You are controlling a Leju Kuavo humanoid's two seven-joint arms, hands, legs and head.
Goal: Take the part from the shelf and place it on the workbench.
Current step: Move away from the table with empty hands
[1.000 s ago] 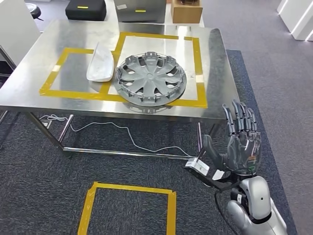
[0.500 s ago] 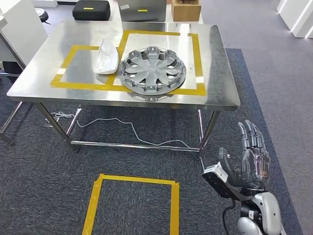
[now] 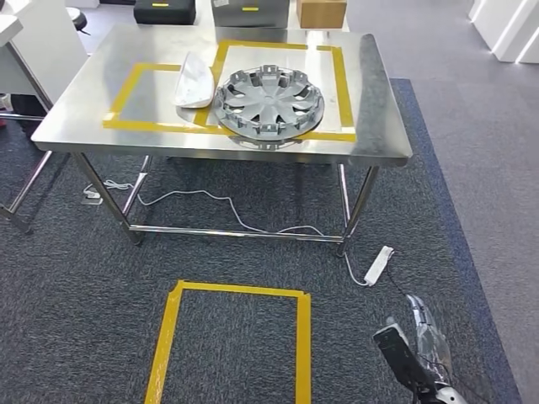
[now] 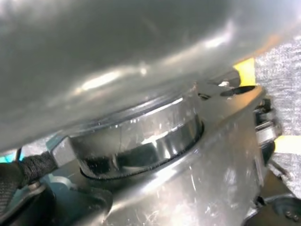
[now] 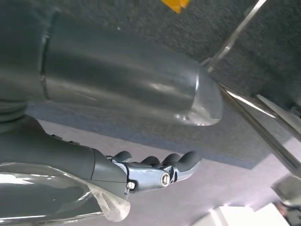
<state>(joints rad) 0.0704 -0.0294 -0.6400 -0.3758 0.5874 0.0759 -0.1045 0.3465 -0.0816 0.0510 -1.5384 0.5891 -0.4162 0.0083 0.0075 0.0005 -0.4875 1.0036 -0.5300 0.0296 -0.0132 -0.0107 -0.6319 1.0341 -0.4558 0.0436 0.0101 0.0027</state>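
Your hubcap [image 3: 269, 101] lies on the bench [image 3: 375, 126], touching the white part [image 3: 194, 80]. Your right robot hand [image 3: 424, 337] hangs low, fingers apart, holding nothing. You can't tell the left robot hand's state.

Right hand [image 5: 117, 141] (fingers straight, nothing held) over grey carpet [image 5: 227, 136].

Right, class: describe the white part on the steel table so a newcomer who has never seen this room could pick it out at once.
Start at the steel workbench with yellow tape squares on its top. On it lies a big grey wheel cover, mostly within the right-hand square. The white part lies just to its left, over the tape line between the squares: smaller, smooth, plain white and curved like a shell, not round and spoked.
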